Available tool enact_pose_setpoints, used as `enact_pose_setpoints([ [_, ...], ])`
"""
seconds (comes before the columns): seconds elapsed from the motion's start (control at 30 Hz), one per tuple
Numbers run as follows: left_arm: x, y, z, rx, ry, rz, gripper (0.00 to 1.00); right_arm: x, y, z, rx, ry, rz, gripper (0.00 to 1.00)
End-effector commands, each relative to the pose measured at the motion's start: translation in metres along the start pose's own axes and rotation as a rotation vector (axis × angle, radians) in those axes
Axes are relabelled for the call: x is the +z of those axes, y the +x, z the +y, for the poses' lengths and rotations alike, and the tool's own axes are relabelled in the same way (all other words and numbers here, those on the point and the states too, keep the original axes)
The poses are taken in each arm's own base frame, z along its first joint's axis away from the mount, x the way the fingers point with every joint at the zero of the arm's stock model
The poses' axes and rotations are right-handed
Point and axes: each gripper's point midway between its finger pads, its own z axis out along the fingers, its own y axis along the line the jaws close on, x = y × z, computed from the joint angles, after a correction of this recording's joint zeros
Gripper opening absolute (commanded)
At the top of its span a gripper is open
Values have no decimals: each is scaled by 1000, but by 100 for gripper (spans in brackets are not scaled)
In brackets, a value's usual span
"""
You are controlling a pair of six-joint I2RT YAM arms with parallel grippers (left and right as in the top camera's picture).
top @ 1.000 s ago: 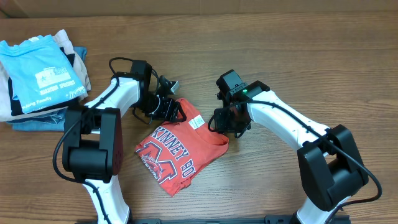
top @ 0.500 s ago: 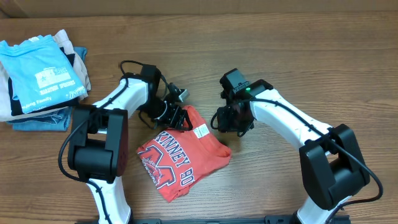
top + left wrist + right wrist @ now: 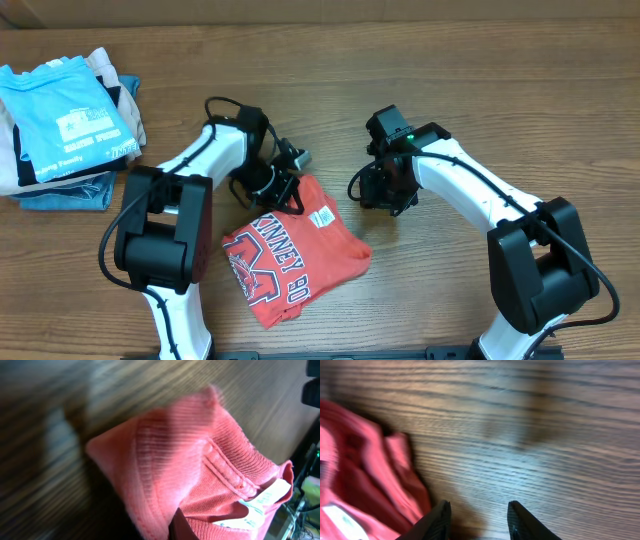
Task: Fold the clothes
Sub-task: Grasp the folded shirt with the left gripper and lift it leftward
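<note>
The clothes, a coral-red T-shirt with navy-and-white lettering, lie crumpled and partly folded in the middle of the table. My left gripper sits at the shirt's upper edge by the collar, shut on the ribbed collar fabric. A white label shows just inside that collar. My right gripper hovers over bare wood a little right of the shirt. In the right wrist view it stands open with nothing between its dark fingers, and the shirt's edge lies to its left.
A stack of folded garments topped by a light blue T-shirt lies at the far left of the wooden table. Black cables loop off the left wrist above the shirt.
My left gripper moved toward me at the shirt's top edge and closed on the collar. The shirt shifted slightly right. My right gripper drew back to the right, off the shirt.
</note>
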Motion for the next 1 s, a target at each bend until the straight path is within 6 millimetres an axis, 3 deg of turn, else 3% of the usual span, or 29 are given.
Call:
enact_pose_setpoints([
  [0.0, -59, -33, 21, -55, -160, -127, 4, -6, -8, -17, 30, 43, -19, 41],
  [0.17, -142, -48, 32, -112, -354, -262, 4, -25, -17, -46, 81, 135, -57, 41],
  [0.4, -231, -38, 30, -191, -560, -402, 4, -77, -31, -63, 121, 106, -174, 40],
  [0.7, -321, -5, 30, -295, -841, -597, 4, -133, -25, -73, 120, 92, -311, 41],
  [0.97, -383, 4, 34, -326, -932, -804, 4, -138, -14, -77, 112, 115, -293, 41],
])
